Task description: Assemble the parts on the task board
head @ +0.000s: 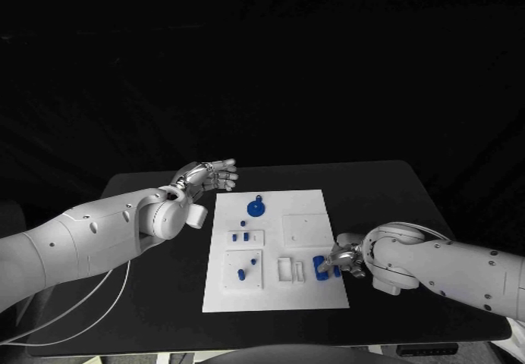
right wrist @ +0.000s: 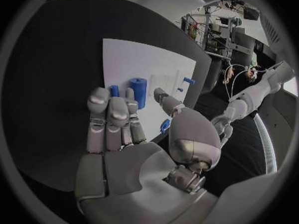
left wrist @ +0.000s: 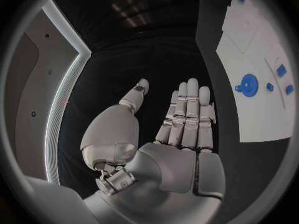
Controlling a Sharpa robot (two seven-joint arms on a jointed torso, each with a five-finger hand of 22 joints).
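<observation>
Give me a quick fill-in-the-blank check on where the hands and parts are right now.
1. The left hand, fingers spread, holds ____.
2. The right hand works at the task board's ____ edge.
3. The round gear is coloured ____.
Missing words: nothing; right; blue.

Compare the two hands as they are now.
The left hand hovers off the task board's far left corner, fingers straight, holding nothing; the right hand sits at the board's near right edge, fingers curled beside the blue parts. Both are silver, on white arms.
</observation>
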